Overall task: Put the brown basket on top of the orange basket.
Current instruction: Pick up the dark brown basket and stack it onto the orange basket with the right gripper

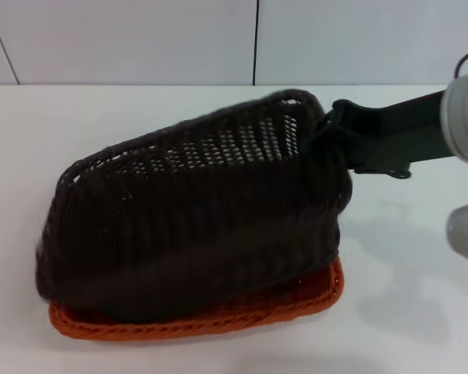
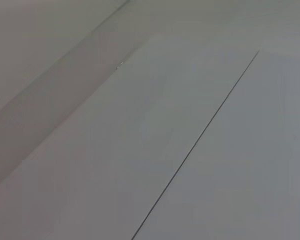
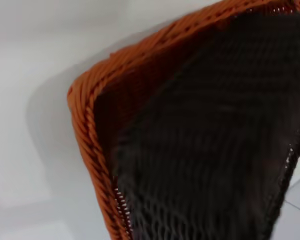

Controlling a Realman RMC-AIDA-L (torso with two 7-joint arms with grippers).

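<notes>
The white table (image 1: 101,140) carries the orange basket (image 1: 218,323) directly on its surface.

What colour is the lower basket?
Bright orange; the orange basket shows its braided rim best in the right wrist view.

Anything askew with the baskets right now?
Yes. The brown basket is steeply tilted, its left end down in the orange basket, its right end raised where the right gripper meets its rim. It is not seated level yet.
</notes>
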